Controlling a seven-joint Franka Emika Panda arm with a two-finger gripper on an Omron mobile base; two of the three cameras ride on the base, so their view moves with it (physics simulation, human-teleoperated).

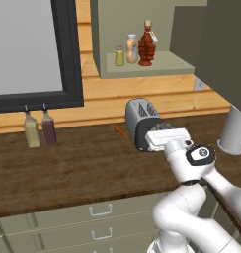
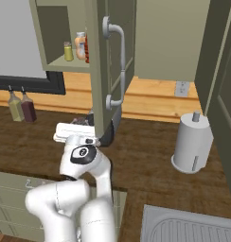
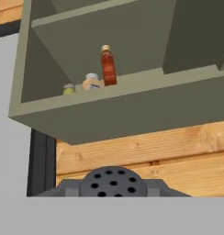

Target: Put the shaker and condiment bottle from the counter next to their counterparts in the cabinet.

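Observation:
In the hand view my gripper (image 3: 113,189) is shut on the shaker (image 3: 113,181); its dark grey perforated cap fills the bottom centre, pointing up at the cabinet (image 3: 132,108). In the left base view the hand hangs over the counter (image 1: 68,168), below and in front of the cabinet (image 1: 142,70). The condiment bottle (image 1: 146,47), dark red with a cork, stands on the cabinet shelf. Beside it are the counterparts: a pale orange bottle (image 1: 132,48) and a yellow-green shaker (image 1: 119,56). All three also show in the hand view: condiment bottle (image 3: 108,66), orange bottle (image 3: 92,82), yellow-green shaker (image 3: 69,88).
An open cabinet door (image 2: 110,61) with a metal handle hangs just right of my hand. Two bottles, one olive (image 1: 31,132) and one maroon (image 1: 49,129), stand under the window at the left. A paper towel roll (image 2: 192,144) stands at the right, a sink (image 2: 188,227) nearer.

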